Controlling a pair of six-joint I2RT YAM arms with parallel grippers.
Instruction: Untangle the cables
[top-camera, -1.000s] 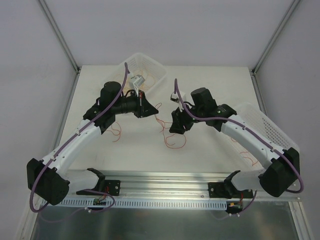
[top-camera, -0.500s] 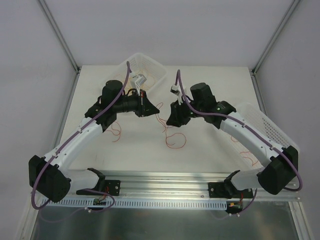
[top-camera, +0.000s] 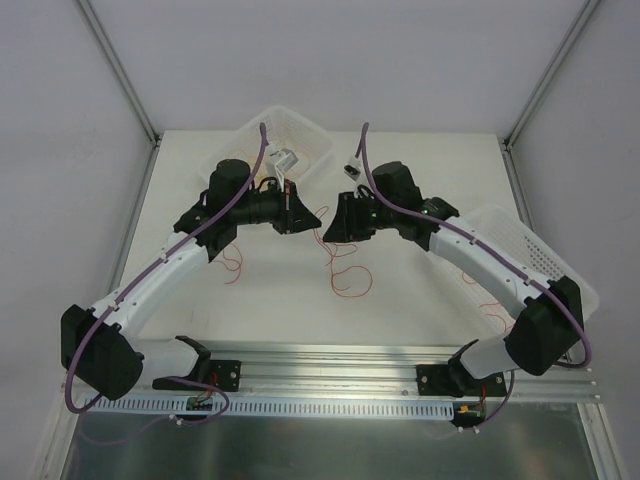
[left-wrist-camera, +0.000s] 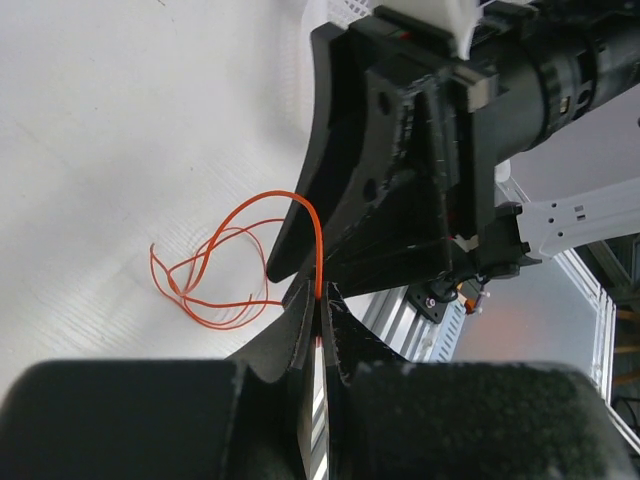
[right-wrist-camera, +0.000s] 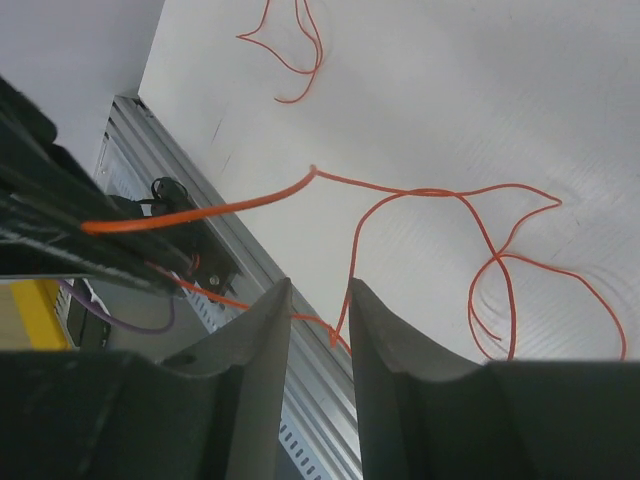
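The right gripper (right-wrist-camera: 320, 290) has swung left and narrowed. Its jaws are slightly spread, and an orange strand (right-wrist-camera: 338, 322) shows in the gap. The left gripper (left-wrist-camera: 318, 300), just beside it, pinches another loop. The cables (top-camera: 345, 275) lie at the overhead view's centre. Best to close only once the strand is seated, then draw apart slowly.

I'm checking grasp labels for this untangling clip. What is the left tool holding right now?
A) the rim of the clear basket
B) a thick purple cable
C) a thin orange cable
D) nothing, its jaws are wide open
C: in the left wrist view the left tool is shut, and an orange cable arches up from between its fingertips.
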